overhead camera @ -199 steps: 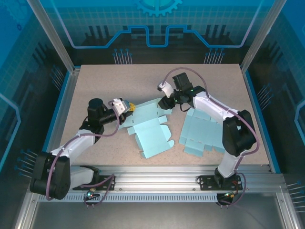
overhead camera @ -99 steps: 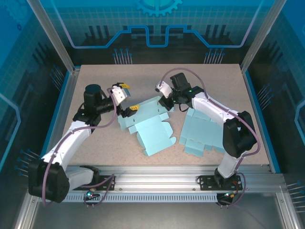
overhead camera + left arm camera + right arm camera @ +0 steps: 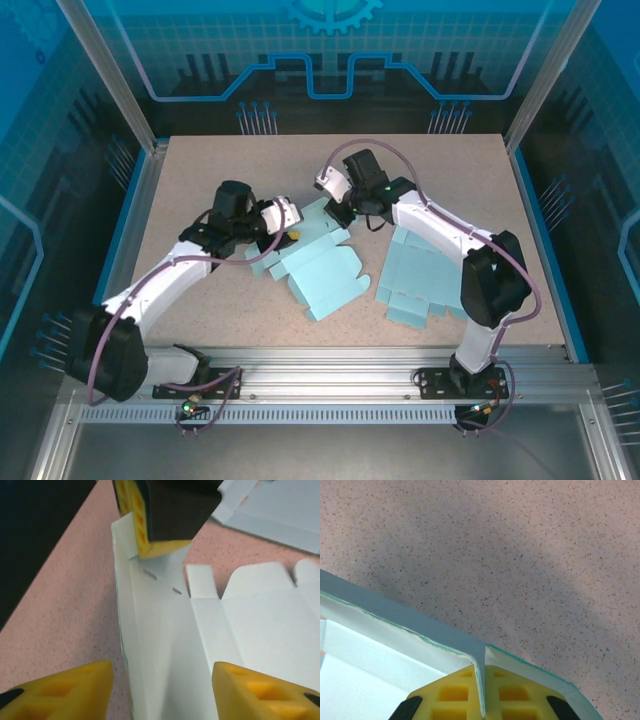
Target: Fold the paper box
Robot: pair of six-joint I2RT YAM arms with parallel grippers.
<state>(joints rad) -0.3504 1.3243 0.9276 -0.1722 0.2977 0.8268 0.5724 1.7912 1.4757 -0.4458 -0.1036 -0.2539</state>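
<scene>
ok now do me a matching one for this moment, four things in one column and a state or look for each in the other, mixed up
Things
1. left gripper
2. right gripper
3. spare blank
4. table

States
A. lying flat on the right side
B. shut on a flap of the paper box
C. open, a raised fold of the box between its fingers
D. speckled beige

Pairs: 1-C, 2-B, 3-A, 4-D
</scene>
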